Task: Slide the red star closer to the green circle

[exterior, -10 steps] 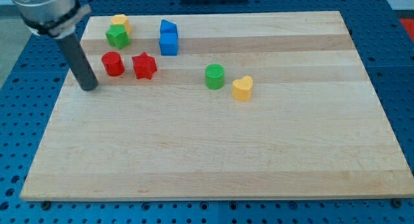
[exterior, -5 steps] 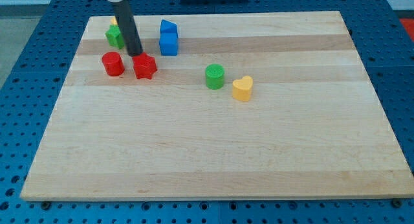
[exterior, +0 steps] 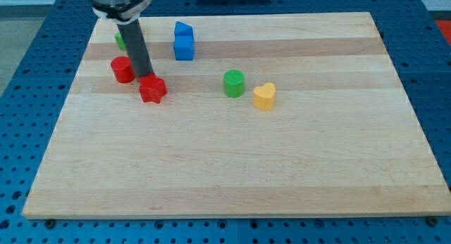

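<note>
The red star (exterior: 152, 89) lies on the wooden board (exterior: 232, 159) at the upper left. The green circle (exterior: 234, 83) stands well to its right, near the board's middle. My tip (exterior: 143, 76) is right at the star's upper left edge, touching or nearly touching it, between the star and the red cylinder (exterior: 122, 70). The dark rod rises from there toward the view's top.
Two blue blocks (exterior: 184, 41) sit close together above the star. A yellow heart (exterior: 264, 96) lies just right of the green circle. A green block (exterior: 121, 41) is partly hidden behind the rod at the top left.
My tip has moved down and slightly left, and the red star has slid down and a little left with it. Earlier the tip came from the far left up behind the star.
</note>
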Controlling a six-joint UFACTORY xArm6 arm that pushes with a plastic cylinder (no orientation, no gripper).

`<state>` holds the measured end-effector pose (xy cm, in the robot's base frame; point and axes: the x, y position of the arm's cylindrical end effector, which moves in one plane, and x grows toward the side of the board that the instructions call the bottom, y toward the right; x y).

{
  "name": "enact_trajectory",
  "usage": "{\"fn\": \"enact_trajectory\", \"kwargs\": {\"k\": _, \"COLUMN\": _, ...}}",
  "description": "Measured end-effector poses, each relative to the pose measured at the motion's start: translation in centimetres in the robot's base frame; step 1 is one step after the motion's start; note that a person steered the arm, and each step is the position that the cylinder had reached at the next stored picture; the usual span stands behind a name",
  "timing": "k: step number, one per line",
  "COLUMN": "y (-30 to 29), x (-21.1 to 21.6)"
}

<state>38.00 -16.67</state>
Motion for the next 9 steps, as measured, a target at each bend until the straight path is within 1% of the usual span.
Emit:
{"fn": "enact_trajectory", "kwargs": {"k": 3, "y": 0.5, "x": 7.2}}
{"fn": "enact_trajectory", "kwargs": {"k": 4, "y": 1.8, "x": 8.4}}
{"fn": "enact_trajectory", "kwargs": {"k": 6, "y": 5.2, "x": 8.7}}
{"fn": "enact_trajectory", "kwargs": {"k": 9, "y": 11.9, "x": 8.3}}
